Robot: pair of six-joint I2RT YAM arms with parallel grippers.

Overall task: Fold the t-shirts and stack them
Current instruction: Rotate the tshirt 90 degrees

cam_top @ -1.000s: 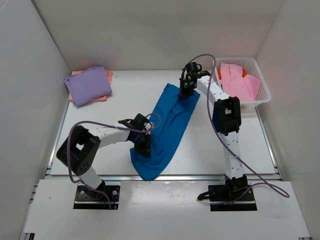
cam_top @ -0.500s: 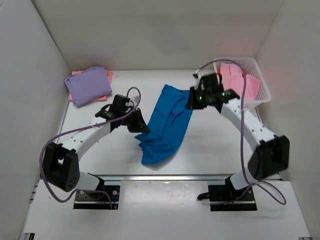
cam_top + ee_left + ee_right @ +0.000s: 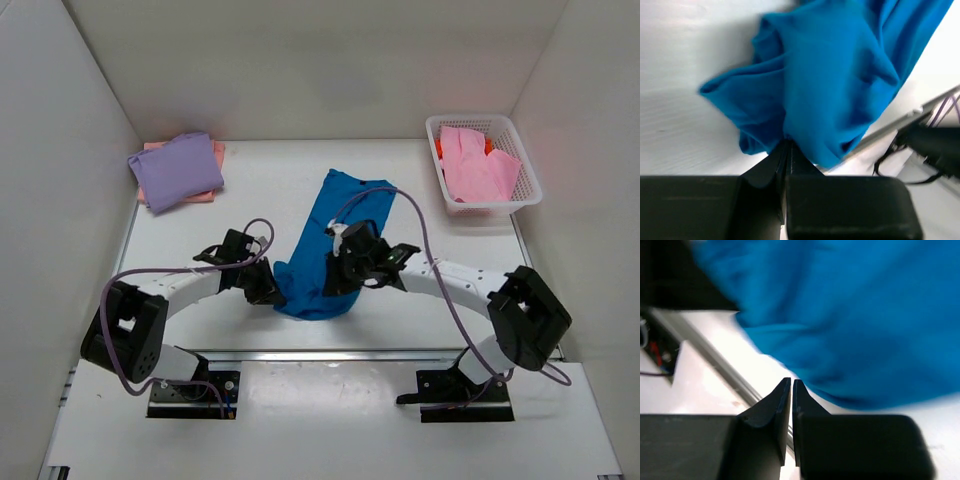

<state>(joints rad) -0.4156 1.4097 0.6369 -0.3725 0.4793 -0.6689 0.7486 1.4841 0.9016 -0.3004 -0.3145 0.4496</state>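
Note:
The bright blue t-shirt (image 3: 345, 225) lies crumpled in a long strip down the middle of the table. My left gripper (image 3: 272, 293) is shut on its near left edge; in the left wrist view the blue cloth (image 3: 830, 75) bunches right at my closed tips (image 3: 788, 142). My right gripper (image 3: 335, 278) sits at the shirt's near end. In the right wrist view its jaws (image 3: 791, 381) are shut with nothing seen between them, and the blue shirt (image 3: 850, 315) lies just beyond. A folded lavender shirt (image 3: 176, 170) lies on a salmon one (image 3: 207, 197) at the back left.
A white mesh basket (image 3: 480, 121) at the back right holds the light pink shirt (image 3: 478, 165) and a bit of orange cloth (image 3: 438, 150). The table's metal front rail (image 3: 400, 352) runs just near the grippers. White walls close in the sides.
The right gripper has moved toward the near edge. The right gripper left the shirt's far end and swung to its near end. The shirt's near end has bunched up shorter.

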